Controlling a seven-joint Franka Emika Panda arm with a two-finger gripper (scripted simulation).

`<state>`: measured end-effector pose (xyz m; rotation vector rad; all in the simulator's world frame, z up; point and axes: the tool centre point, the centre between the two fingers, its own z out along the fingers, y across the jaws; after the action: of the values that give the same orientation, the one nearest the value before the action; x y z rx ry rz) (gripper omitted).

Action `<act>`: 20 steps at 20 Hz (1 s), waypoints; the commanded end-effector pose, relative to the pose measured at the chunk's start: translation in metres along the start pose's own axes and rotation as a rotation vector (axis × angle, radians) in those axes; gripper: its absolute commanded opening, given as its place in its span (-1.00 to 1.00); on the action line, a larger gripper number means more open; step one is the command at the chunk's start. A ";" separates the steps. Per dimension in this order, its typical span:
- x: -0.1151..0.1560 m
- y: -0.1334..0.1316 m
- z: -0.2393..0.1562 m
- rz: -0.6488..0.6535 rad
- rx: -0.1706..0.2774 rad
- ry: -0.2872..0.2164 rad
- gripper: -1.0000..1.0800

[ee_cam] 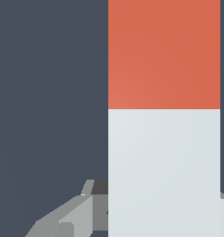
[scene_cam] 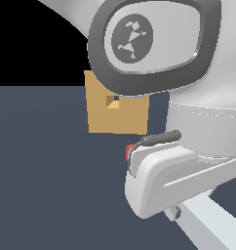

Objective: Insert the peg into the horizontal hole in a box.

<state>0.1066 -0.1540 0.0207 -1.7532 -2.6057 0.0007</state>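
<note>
1 long square-section peg, grey-white with red-orange end, filling the wrist view; gripper fingers: closed on the peg. 1 tan cube box on dark floor, 11 o'clock of the arm; square hole partly hidden.

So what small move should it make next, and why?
Probably carry the peg toward the box and line it up with the hole. The wrist view shows the peg filling the frame held in the fingers, while the box with its hole stands apart.
</note>
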 end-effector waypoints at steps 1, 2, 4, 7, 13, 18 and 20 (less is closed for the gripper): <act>0.000 0.000 -0.001 0.000 -0.001 -0.001 -1.00; 0.000 0.000 -0.001 0.000 -0.001 -0.001 -1.00; 0.000 0.000 -0.001 0.000 -0.001 -0.001 -1.00; 0.000 0.000 -0.001 0.000 -0.001 -0.001 -1.00; 0.001 -0.001 -0.001 0.003 0.000 0.000 -1.00; 0.007 -0.004 -0.004 0.016 0.000 0.000 -1.00; 0.010 -0.007 -0.006 0.025 0.000 0.000 -1.00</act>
<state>0.0973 -0.1489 0.0220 -1.7756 -2.5848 0.0042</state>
